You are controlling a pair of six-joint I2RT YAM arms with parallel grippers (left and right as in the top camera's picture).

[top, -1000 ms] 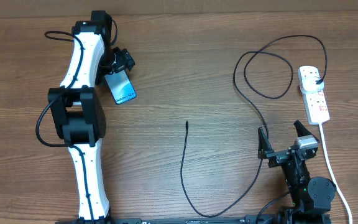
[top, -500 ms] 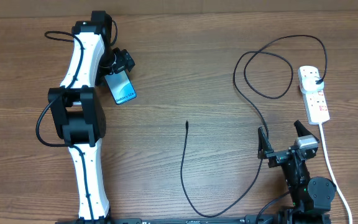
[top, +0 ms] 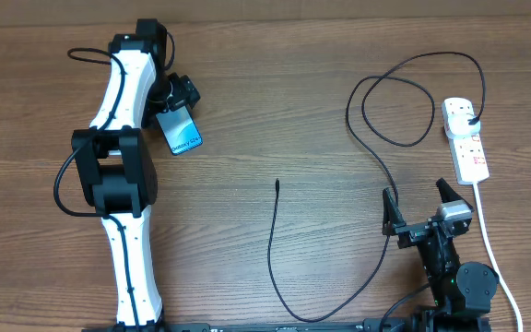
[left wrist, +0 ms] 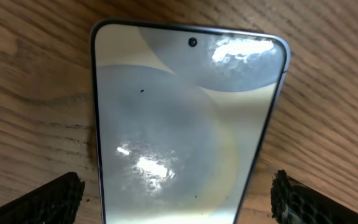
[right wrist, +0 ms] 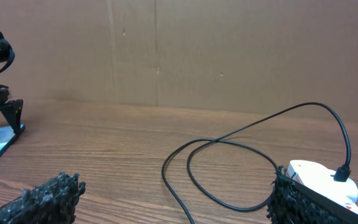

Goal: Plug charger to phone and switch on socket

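Left gripper [top: 171, 109] released, fingers [left wrist: 48, 199] spread either side of the phone [left wrist: 179, 118]. The phone lies flat on the table [top: 275, 92] between them, gaps on both edges. Charger [top: 277, 189] tip lies loose between the two grippers, well apart from both. Right gripper [top: 419, 207] spread wide, grasping nothing. The cable passes close by its left finger; contact unclear. Socket [top: 468, 148] sits ahead of it to its right, white plug in the far end.

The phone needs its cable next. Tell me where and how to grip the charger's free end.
Probably grip the charger just behind its small plug tip, leaving the tip free. Come from straight above, jaws closing across it: that stretch lies flat and nearly straight on the table.
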